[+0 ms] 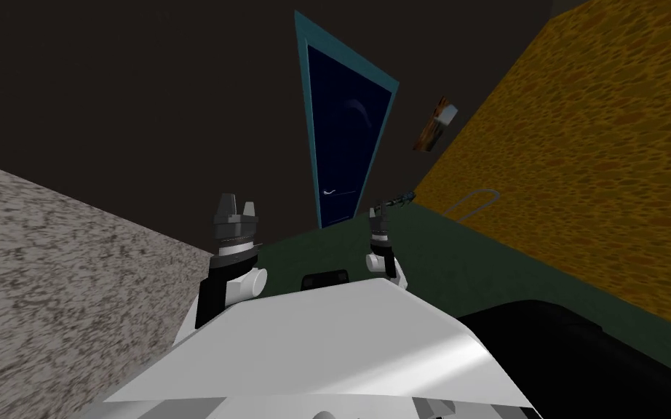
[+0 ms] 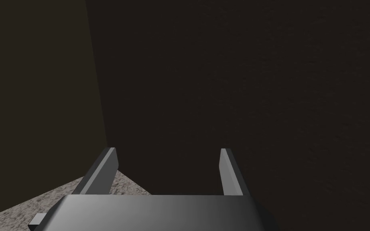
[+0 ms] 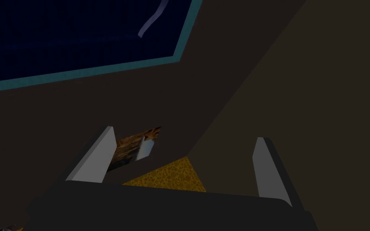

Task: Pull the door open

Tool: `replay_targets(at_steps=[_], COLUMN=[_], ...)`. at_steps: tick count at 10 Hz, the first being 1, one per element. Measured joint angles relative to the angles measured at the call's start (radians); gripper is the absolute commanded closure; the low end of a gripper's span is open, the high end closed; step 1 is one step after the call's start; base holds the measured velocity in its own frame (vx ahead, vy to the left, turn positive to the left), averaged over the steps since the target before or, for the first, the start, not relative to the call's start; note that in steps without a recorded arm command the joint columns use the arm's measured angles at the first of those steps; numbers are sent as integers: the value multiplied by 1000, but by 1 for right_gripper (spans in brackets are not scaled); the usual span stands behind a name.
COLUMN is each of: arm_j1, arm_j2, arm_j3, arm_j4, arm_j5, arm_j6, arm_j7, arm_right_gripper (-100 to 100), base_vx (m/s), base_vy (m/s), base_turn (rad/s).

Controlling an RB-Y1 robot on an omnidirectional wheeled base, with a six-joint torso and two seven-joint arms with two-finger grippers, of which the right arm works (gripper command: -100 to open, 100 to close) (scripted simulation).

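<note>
In the head view the door (image 1: 345, 138) looks shut in its teal frame, its handle (image 1: 330, 192) well apart from the left gripper (image 1: 236, 205) and right gripper (image 1: 379, 212), so nothing is pulled yet (reach, grasp and pull all remain). In the left wrist view the fingers (image 2: 104, 168) stand spread and empty. In the right wrist view they are likewise apart, holding nothing, with the door beyond.

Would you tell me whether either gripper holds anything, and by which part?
Nothing is held: left gripper and right gripper stand open; the door handle is untouched.
</note>
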Motion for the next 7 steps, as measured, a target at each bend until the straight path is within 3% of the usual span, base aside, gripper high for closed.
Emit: replay_targets(at_steps=[4,7], arm_j1=[-52,-86], arm_j2=[-21,-36], arm_j3=[-12,-18], arm_j4=[105,190], arm_j5=[-11,-17], arm_j6=[5,-8], arm_j7=[-3,-5], arm_right_gripper=[-100,-100], base_vx=[77,74], base_vy=[-5,-11], base_turn=[106,114])
